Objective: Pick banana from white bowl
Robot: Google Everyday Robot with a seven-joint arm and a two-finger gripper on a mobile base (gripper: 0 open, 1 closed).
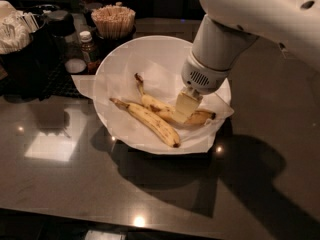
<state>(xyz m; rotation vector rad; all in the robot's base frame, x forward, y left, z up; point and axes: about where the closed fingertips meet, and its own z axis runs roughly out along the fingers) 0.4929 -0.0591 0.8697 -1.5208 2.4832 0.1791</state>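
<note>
Jaws' spread unclear, gripper [184,108] at banana [156,105] in white bowl [122,64] beside slimmer banana [150,122]

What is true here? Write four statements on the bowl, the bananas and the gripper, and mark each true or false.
1. Two bananas lie in the white bowl. True.
2. The gripper hangs far off to the side of the bowl. False: it is down in the bowl, at the long-stemmed banana.
3. The slimmer banana lies outside the bowl. False: it lies inside, beside the other.
4. A holder of wooden sticks stands behind the bowl. True.
</note>
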